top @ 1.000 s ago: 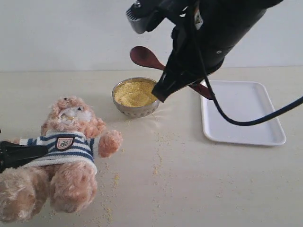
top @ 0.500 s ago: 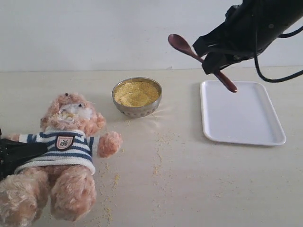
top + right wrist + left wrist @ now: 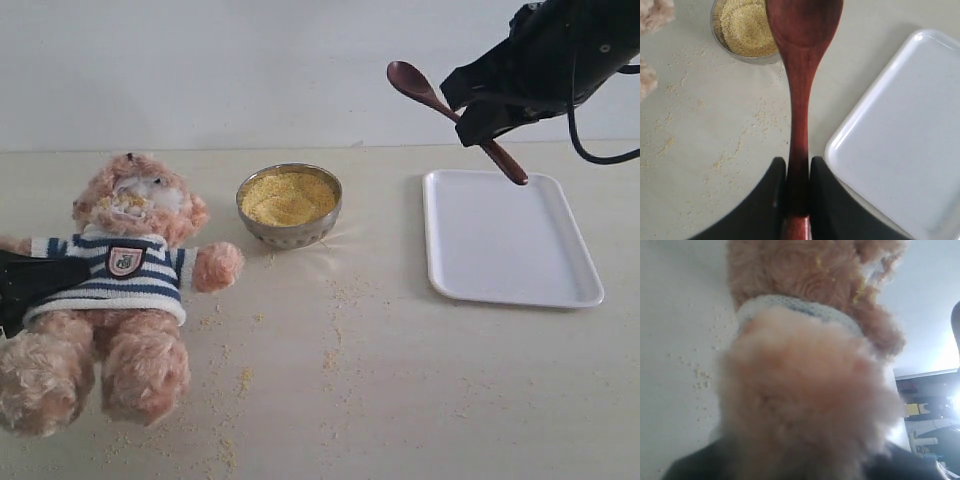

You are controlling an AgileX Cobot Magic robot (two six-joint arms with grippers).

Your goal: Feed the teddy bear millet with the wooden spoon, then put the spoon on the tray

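1. Right arm. The right gripper [image 3: 482,128] hangs above the far left corner of the tray [image 3: 520,292]. Its fingers [image 3: 771,192] are closed on the thin handle of the wooden spoon [image 3: 424,92]. The spoon is clear of every surface and tilted: its oval bowl points up and toward the millet side, and its handle end slopes down over the tray's far rim without touching it.

2. Left arm. The left gripper [image 3: 35,288] sits at the edge of the exterior view, against the striped shirt of the teddy bear [image 3: 125,345]. In the left wrist view I see tan fur packed between the dark fingers [image 3: 687,467], so I read them as clamped on the bear.

3. Worktop [image 3: 420,390]. The bear is held up off the table, tilted back, head toward the wall, with yellow grains on its muzzle [image 3: 128,200]. The millet [image 3: 288,197] is heaped in a steel bowl [image 3: 290,233] between the bear and the tray. Loose grains [image 3: 335,352] are scattered in front of the bowl.
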